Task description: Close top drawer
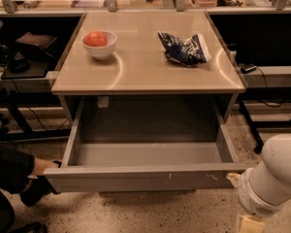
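Note:
The top drawer (145,178) of the beige-topped table is pulled far out and is empty inside. Its flat grey front faces me, with small white scratch marks (211,177) right of centre. My white arm (274,178) is at the lower right. The gripper (233,178) shows only as two beige tips, one below the arm and one beside the right end of the drawer front, close to it or touching it. The rest of the gripper is hidden behind the arm.
A white bowl with a red fruit (99,42) and a crumpled blue chip bag (184,49) lie on the tabletop (145,74). A person's foot (41,166) is at the drawer's left front corner. Dark shelving and cables flank the table.

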`<control>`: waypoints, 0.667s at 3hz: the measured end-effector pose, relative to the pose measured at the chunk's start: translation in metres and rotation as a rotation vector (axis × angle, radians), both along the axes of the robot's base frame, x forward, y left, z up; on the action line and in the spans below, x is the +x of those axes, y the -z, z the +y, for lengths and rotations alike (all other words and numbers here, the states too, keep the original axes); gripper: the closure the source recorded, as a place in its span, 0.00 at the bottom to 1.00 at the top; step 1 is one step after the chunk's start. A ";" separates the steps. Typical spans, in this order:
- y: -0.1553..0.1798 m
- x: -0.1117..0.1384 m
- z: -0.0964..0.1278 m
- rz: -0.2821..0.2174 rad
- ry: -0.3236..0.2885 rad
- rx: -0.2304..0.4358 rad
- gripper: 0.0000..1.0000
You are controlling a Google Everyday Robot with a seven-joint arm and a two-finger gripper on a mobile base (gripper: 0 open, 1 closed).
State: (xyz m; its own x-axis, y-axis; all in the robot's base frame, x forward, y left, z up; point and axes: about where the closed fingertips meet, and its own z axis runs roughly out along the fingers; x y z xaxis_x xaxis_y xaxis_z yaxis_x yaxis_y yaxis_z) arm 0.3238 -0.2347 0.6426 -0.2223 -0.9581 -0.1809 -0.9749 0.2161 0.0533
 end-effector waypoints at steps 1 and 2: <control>-0.005 0.028 -0.005 -0.006 0.031 -0.005 0.00; -0.005 0.028 -0.005 -0.006 0.031 -0.005 0.00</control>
